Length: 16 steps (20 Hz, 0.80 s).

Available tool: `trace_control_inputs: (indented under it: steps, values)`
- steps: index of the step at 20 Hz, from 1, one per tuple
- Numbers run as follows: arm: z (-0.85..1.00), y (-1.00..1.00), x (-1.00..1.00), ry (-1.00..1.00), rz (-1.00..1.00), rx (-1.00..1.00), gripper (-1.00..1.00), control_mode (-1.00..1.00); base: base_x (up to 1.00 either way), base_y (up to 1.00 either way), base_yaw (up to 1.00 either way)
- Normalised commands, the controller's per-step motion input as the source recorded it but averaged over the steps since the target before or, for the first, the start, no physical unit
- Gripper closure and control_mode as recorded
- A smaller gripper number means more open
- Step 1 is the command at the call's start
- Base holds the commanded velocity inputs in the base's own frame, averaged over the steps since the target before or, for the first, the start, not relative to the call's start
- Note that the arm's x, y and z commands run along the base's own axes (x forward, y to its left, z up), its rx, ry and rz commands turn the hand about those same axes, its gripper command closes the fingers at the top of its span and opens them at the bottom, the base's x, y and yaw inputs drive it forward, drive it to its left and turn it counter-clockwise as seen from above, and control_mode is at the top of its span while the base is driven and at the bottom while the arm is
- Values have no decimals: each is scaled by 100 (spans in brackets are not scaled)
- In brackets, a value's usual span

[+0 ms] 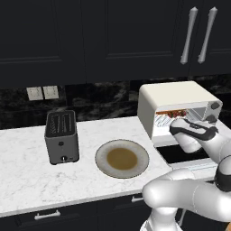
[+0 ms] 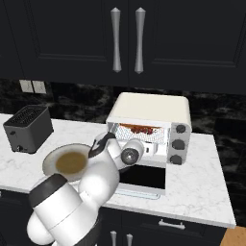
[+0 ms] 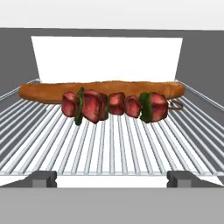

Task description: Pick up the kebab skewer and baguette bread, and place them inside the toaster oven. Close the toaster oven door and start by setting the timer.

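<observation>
The kebab skewer (image 3: pixel 114 106) lies on the wire rack (image 3: pixel 109 144) inside the toaster oven (image 2: pixel 149 110), with the baguette bread (image 3: pixel 103 90) just behind it, farther in. The tool (image 3: pixel 112 178) is at the oven mouth, jaws wide and holding nothing. The toaster oven door (image 2: pixel 141 180) hangs open. Left on the table (image 1: pixel 27 176) sit a plate (image 1: pixel 122 158) and a grey toaster (image 1: pixel 61 136).

Orange-brown baguette bread (image 3: pixel 103 91); red, green kebab skewer (image 3: pixel 114 106); cream-white toaster oven (image 1: pixel 173 95); white-marble counter (image 1: pixel 27 171)
</observation>
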Motion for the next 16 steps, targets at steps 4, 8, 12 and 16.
trace_control_inputs:
  steps: [4,8,12,16]
  values:
    - [0,0,13,0,0,0,-100,-100,0,0,0]
    - [0,0,7,0,0,0,-100,-100,0,0,0]
    - [0,0,15,0,0,0,-100,-100,0,0,0]
    - [0,0,14,0,0,0,-100,-100,0,0,0]
